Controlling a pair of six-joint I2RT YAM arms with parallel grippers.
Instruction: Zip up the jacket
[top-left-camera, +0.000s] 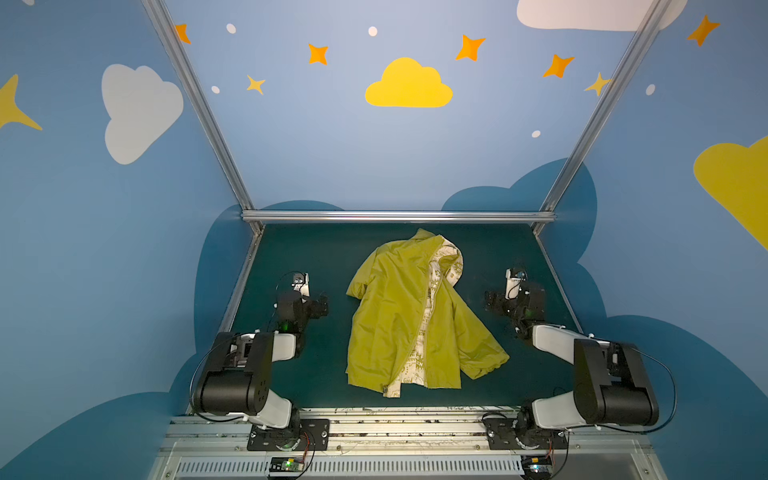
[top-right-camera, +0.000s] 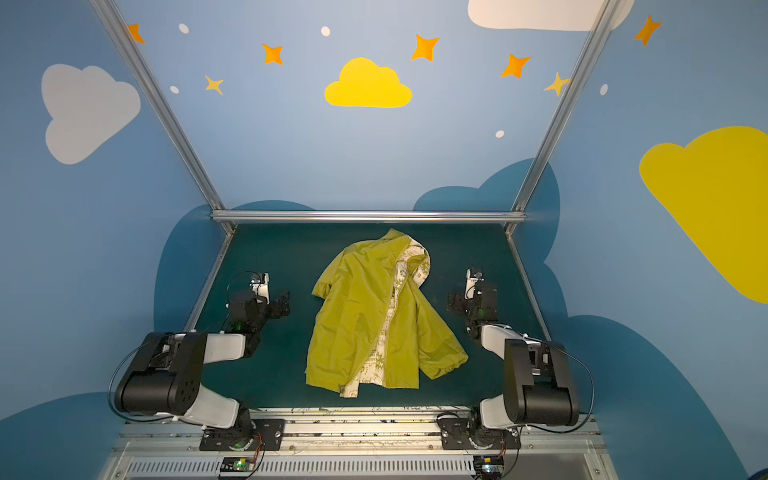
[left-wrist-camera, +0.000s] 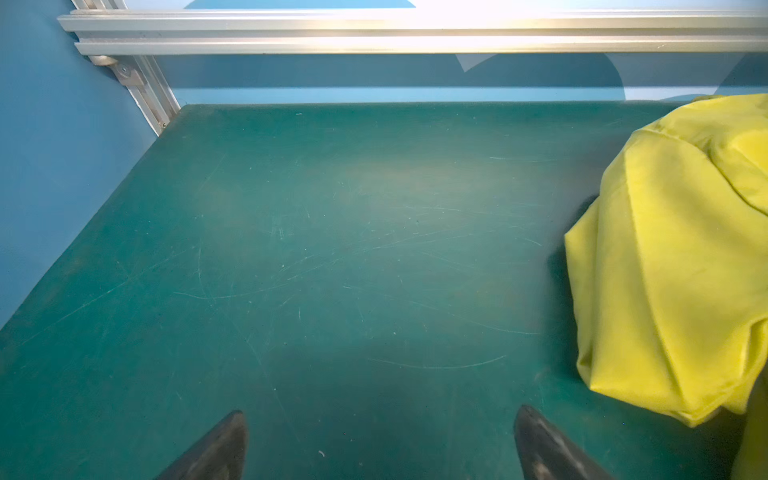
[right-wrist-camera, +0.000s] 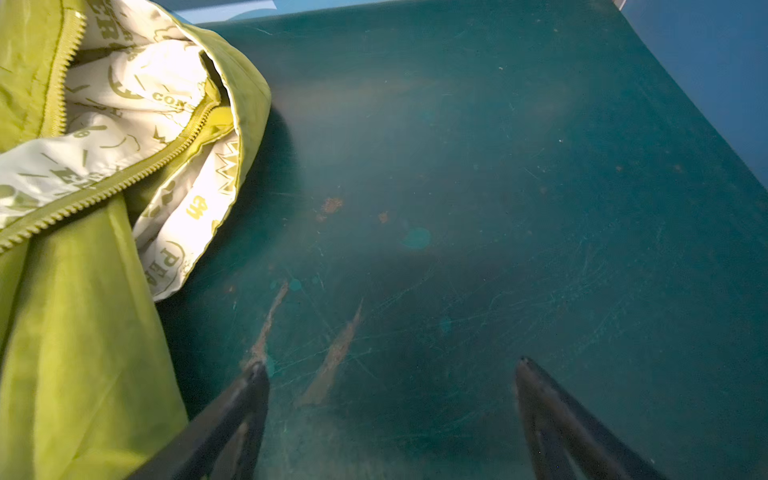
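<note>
Item: jacket (top-left-camera: 386, 324), olive-yellow, lying front-up mid-table (top-left-camera: 307, 257), hood (top-left-camera: 451, 259) toward the far frame rail (top-left-camera: 395, 216)
Fastening: zipper (right-wrist-camera: 104, 191) undone along the whole front; cream printed lining (top-left-camera: 424, 332) shows between the two edges
Progress: nothing closed yet; joining the bottom ends and drawing the slider up appear to remain
Slider: too small to make out
State of left tool (left-wrist-camera: 380, 415): released, jaws spread, empty, near the folded sleeve (left-wrist-camera: 665, 270)
State of right tool (right-wrist-camera: 390, 363): released, jaws spread, empty, near the hood
Obstacles: hem corner (top-left-camera: 392, 390) turned back, front edges apart and skewed, other sleeve (top-left-camera: 478, 353) splayed toward the right arm; these likely need straightening first
Surroundings: blue painted walls (top-left-camera: 332, 158)
</note>
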